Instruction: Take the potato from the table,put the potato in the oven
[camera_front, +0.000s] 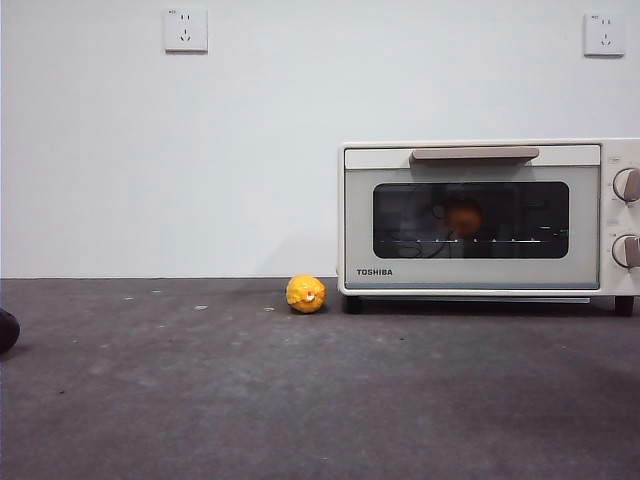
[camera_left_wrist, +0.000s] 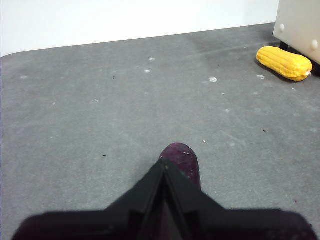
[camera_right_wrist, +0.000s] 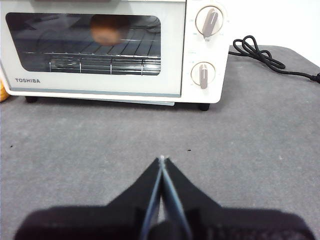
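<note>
The potato (camera_front: 463, 216) lies inside the oven (camera_front: 480, 215) on the wire rack, seen as an orange-brown lump behind the dark glass; the right wrist view shows the potato (camera_right_wrist: 106, 29) too. The oven (camera_right_wrist: 115, 47) door is closed. My right gripper (camera_right_wrist: 162, 161) hangs shut over the bare table (camera_right_wrist: 100, 145) in front of the oven, holding nothing. My left gripper (camera_left_wrist: 164, 165) is shut, low over the table (camera_left_wrist: 100, 110) far to the left, with a dark purplish object (camera_left_wrist: 181, 161) just beyond its tip. Neither gripper shows in the front view.
A yellow bumpy corn cob (camera_left_wrist: 283, 62) lies by the oven's left foot; in the front view the cob (camera_front: 306, 293) looks like a small ball. The dark purplish object (camera_front: 6, 329) sits at the far left edge. A black power cable (camera_right_wrist: 270, 57) trails right of the oven.
</note>
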